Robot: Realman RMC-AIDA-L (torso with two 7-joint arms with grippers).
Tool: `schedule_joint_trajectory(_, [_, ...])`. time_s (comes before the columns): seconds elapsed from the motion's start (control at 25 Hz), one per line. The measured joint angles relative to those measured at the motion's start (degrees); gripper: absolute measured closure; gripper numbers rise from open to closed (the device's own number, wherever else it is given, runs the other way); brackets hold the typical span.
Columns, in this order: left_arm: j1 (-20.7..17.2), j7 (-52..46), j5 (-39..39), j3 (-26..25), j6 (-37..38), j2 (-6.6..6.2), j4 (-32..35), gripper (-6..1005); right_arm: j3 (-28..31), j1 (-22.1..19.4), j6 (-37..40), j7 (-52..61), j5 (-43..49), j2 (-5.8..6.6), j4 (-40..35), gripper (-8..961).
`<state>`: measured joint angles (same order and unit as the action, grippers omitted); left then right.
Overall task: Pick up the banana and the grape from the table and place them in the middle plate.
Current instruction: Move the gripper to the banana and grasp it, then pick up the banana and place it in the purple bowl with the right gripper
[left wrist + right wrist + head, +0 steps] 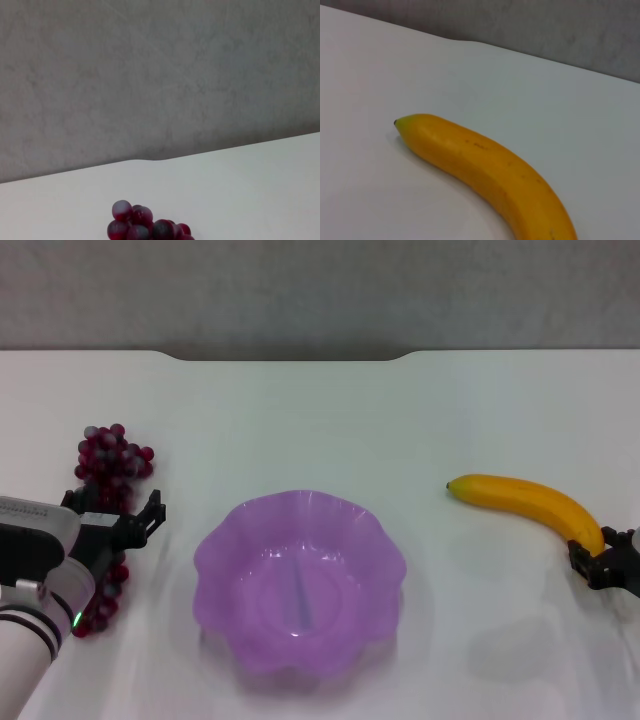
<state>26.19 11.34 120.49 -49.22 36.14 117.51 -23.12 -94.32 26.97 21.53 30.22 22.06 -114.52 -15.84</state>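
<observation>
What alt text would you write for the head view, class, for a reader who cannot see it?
An empty purple scalloped plate sits mid-table on a white table, with a bunch of dark red grapes to its left and a yellow banana to its right. The left claw is at the grapes; the right claw is at the banana's near end.

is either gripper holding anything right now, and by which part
The left holds nothing; whether the right has hold of the banana cannot be told. The left gripper sits at the grape bunch's middle, the right gripper at the banana's near end.
</observation>
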Motion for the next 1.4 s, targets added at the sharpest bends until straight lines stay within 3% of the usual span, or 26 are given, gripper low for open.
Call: schedule_joint_trajectory(1.4, [-0.43,0.0,0.1,0.0,-0.11,-0.09,0.05,153,-0.07,0.0,0.49,-0.25,0.47,0.46,-5.46,472])
